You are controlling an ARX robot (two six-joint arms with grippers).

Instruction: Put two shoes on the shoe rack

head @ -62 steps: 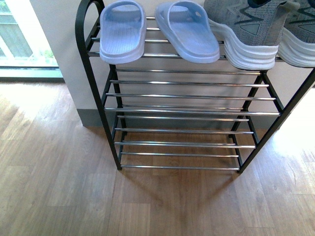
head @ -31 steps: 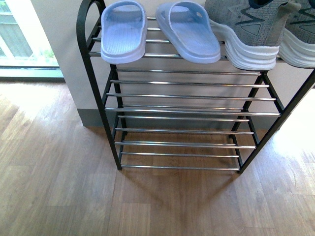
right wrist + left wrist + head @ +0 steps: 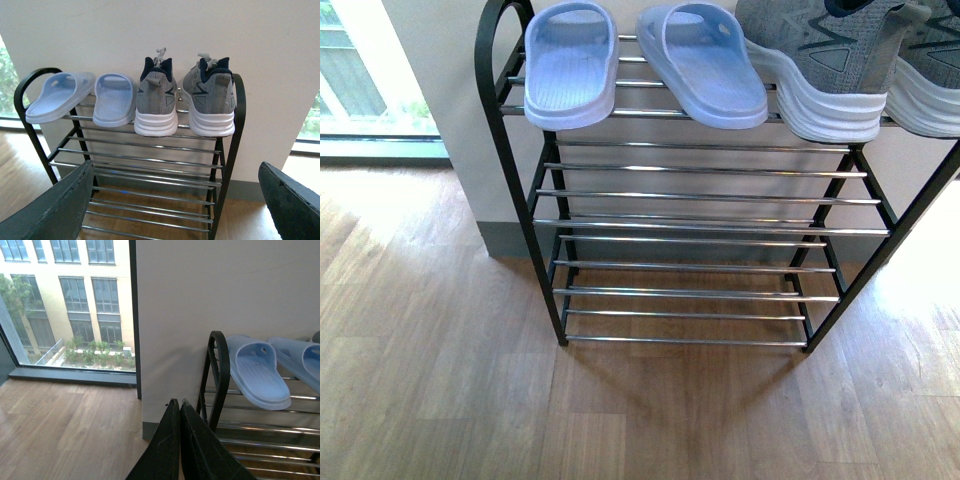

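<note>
Both grey knit sneakers (image 3: 182,102) stand heels-out beside pale blue slippers (image 3: 85,100) on the shoe rack's (image 3: 240,150) top tier; seemingly light and soft-uppered, best gripped at the firm heel collar; left pincer (image 3: 179,440) closed empty, right pincer (image 3: 175,200) wide open.

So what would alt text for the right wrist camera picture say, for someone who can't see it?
Two grey sneakers and two pale blue slippers sit side by side on the top tier of a black-framed shoe rack with chrome rods, against a white wall. Two dark, widely spread fingers frame the lower corners.
</note>
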